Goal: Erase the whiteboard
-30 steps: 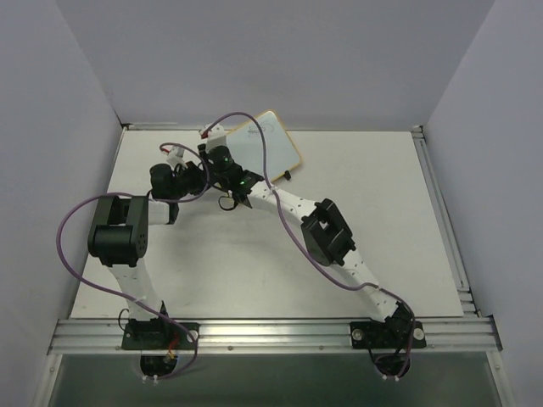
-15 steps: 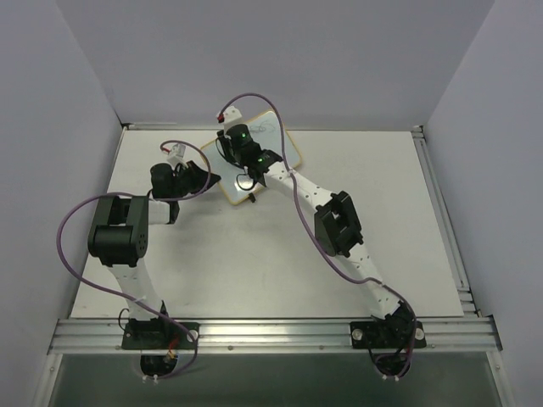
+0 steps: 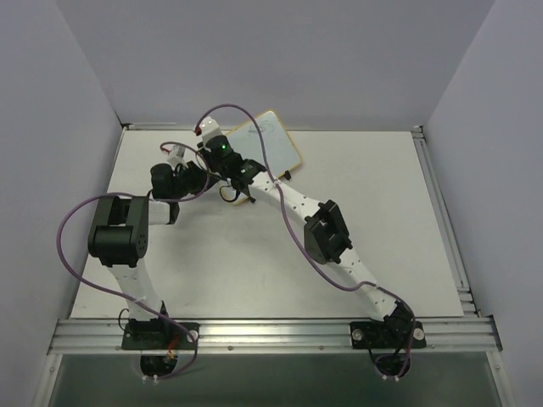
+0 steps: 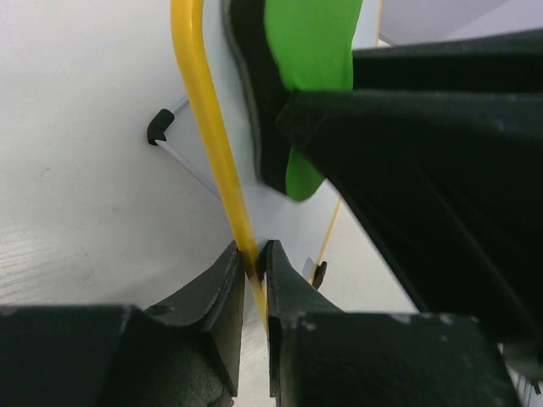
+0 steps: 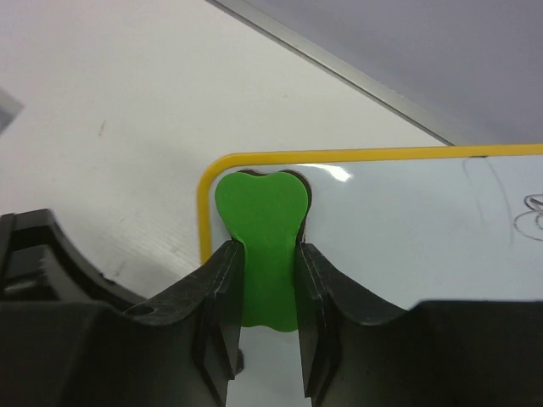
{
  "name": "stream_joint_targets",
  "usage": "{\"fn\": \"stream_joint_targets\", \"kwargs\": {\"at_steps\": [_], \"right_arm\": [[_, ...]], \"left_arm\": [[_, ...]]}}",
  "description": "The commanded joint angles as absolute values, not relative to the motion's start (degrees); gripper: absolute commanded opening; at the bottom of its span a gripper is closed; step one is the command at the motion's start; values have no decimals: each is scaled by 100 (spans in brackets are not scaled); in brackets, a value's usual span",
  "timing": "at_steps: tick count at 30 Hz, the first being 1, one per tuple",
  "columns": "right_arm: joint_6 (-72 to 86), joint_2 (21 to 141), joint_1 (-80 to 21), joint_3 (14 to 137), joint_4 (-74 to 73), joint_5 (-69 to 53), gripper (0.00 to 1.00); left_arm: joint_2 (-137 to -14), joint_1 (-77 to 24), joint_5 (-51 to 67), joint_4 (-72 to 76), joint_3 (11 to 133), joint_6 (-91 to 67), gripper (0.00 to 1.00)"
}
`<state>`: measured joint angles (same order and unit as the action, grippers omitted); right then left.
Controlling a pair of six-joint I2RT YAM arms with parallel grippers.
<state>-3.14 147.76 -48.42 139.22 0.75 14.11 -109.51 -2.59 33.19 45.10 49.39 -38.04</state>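
Observation:
The whiteboard [image 3: 270, 141] lies tilted at the far middle of the table, white with a yellow frame [image 4: 199, 127] and faint scribbles at its far end [image 5: 526, 212]. My left gripper [image 4: 254, 263] is shut on the board's yellow edge, at its near-left side [image 3: 193, 178]. My right gripper [image 5: 270, 280] is shut on the green eraser [image 5: 261, 229] and presses it onto the board near its rounded corner [image 3: 222, 155]. The eraser also shows in the left wrist view [image 4: 310, 51].
A small black foot [image 4: 158, 127] of the board rests on the white table [image 3: 254, 254]. Metal rails [image 3: 441, 212] run along the table's right and near edges. Grey walls stand close at left, right and back.
My right gripper with the eraser swept across the board toward its far end and came back to the near-left corner. The left gripper has kept its hold on the frame.

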Motion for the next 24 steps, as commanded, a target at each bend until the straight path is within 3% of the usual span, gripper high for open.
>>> {"fn": "stream_joint_targets", "kwargs": {"at_steps": [1,9,24], "right_arm": [[-378,14915,-5124,13948,-62,1301,2],[-334,14775,-4940,13597,237,1415,2],[-483,14379,-3596,12709,615,1310,2]], "left_arm": [[-11004,-492,3313,4140,5036,-3375,8],[-11004,-492,3313,4131,5054,-3366,8],[-10995,-483,3252,3973,5098,-3252,8]]}}
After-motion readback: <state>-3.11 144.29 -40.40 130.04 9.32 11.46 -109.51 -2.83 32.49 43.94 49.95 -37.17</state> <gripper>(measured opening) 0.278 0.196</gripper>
